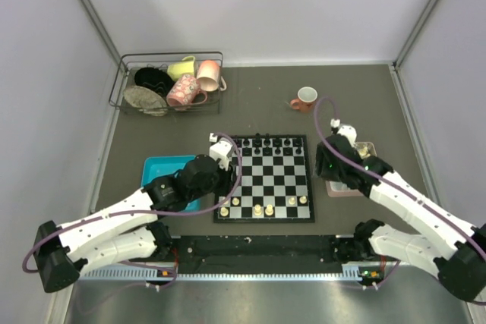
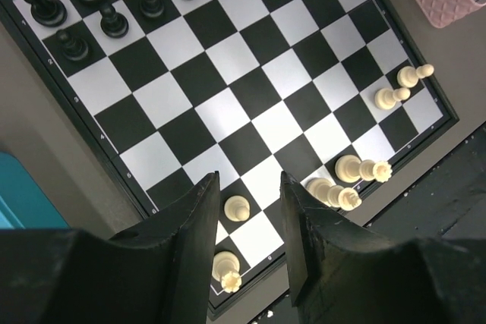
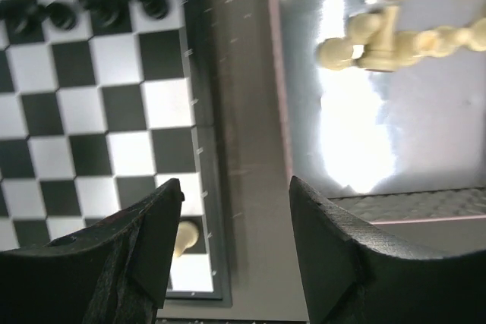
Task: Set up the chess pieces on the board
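Observation:
The board [image 1: 264, 178] lies mid-table, with black figures [image 1: 266, 143] on its far rows. Several cream-white chess pieces [image 1: 258, 209] stand along its near rows. My left gripper [image 1: 225, 191] is open and empty over the board's near-left corner. In the left wrist view [image 2: 249, 184] a white pawn [image 2: 237, 208] stands below the gap between its fingers, and a white rook [image 2: 226, 269] is nearer the corner. My right gripper [image 1: 328, 165] is open and empty. It hangs [image 3: 235, 186] over the table strip between the board [image 3: 114, 111] and the pink tray [image 3: 364, 149], which holds more white pieces [image 3: 380, 36].
A blue tray [image 1: 163, 168] sits left of the board, partly under my left arm. A wire rack [image 1: 171, 85] with cups and dishes stands at the back left. A red mug [image 1: 305, 99] stands behind the board. The pink tray [image 1: 345, 187] lies right of the board.

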